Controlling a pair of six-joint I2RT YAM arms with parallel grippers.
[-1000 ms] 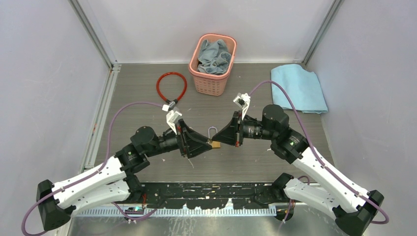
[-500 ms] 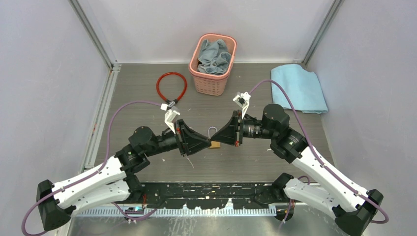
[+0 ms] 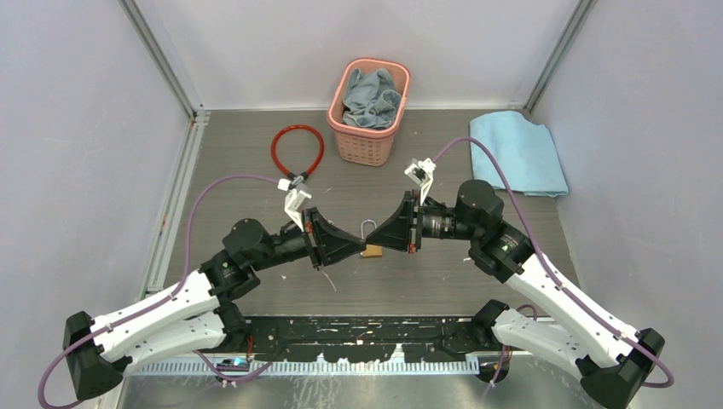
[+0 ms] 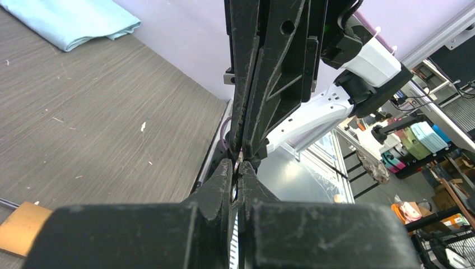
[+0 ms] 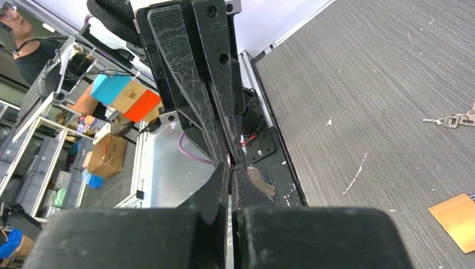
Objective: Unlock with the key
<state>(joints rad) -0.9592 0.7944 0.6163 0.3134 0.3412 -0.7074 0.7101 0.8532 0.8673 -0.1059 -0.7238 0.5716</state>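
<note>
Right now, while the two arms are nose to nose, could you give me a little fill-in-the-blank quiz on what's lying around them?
1. The grey cloth sits in a ____ basket.
2. The looped cable left of that basket is coloured ____.
3. The folded towel near the right wall is light ____.
4. Well below where the left gripper and right gripper meet tip to tip lies a brass ____.

Missing words: pink; red; blue; padlock.

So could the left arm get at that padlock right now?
Probably yes: the padlock lies uncovered, on the table well below the tip of the left tool. But that tool is shut, tip to tip with the right tool, so it would have to open first.
</note>
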